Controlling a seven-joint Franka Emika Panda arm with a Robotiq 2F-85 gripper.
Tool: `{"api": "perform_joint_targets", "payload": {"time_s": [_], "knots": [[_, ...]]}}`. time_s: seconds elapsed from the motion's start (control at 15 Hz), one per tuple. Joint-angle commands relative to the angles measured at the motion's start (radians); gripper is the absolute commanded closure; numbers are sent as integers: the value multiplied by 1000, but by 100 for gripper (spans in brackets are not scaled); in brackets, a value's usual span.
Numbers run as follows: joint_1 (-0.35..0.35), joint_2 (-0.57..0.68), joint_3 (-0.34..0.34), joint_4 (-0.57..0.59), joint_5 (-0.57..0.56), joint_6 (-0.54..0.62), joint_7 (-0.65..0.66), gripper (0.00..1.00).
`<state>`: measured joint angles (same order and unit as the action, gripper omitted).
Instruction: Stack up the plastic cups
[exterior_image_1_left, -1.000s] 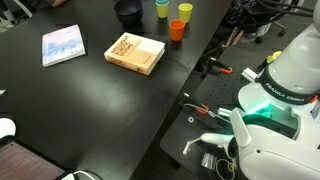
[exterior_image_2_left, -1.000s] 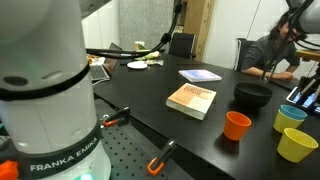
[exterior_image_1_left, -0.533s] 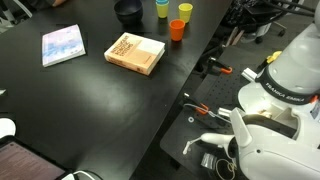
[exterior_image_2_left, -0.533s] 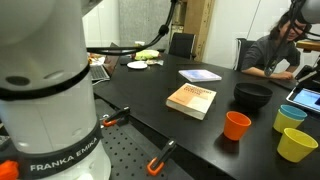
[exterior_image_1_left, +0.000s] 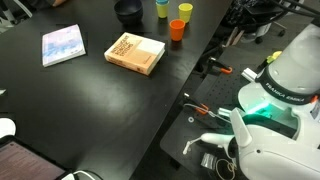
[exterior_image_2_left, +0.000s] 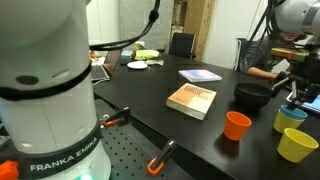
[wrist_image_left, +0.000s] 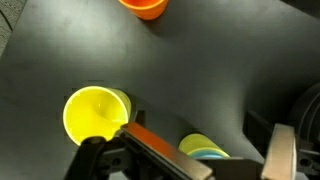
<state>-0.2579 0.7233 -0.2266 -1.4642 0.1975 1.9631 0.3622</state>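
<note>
Several plastic cups stand at the table's far end. A blue cup sits nested inside a yellow cup. My gripper (wrist_image_left: 190, 160) (exterior_image_2_left: 296, 92) hangs open right over this pair, fingers (wrist_image_left: 283, 155) wide on either side and touching nothing. A second yellow cup (wrist_image_left: 95, 115) (exterior_image_2_left: 297, 146) (exterior_image_1_left: 185, 12) stands upright and alone beside them. The orange cup (wrist_image_left: 143, 5) (exterior_image_2_left: 237, 125) (exterior_image_1_left: 177, 29) stands apart, nearer the book.
A dark round bowl (exterior_image_2_left: 253, 96) (exterior_image_1_left: 127, 11) sits close to the cups. An orange book (exterior_image_2_left: 192, 100) (exterior_image_1_left: 135, 53) and a blue booklet (exterior_image_2_left: 200, 75) (exterior_image_1_left: 63, 44) lie mid-table. A person sits behind the far edge (exterior_image_2_left: 280, 50). Tools lie beside the robot base (exterior_image_1_left: 270, 140).
My jaws have opened from partly closed to wide, leaving the blue cup in the yellow one. The arm now shows above the cups in an exterior view.
</note>
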Motion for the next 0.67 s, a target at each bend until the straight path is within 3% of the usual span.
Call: {"api": "perform_joint_targets", "payload": {"time_s": [0.0,0.27,0.6], "knots": [[18,-116,-20,-200,-17,73,25,0],[15,-136,-42,-273,-35,116,29,0],[4,-104,-45,-250,-31,116,26,0]]}}
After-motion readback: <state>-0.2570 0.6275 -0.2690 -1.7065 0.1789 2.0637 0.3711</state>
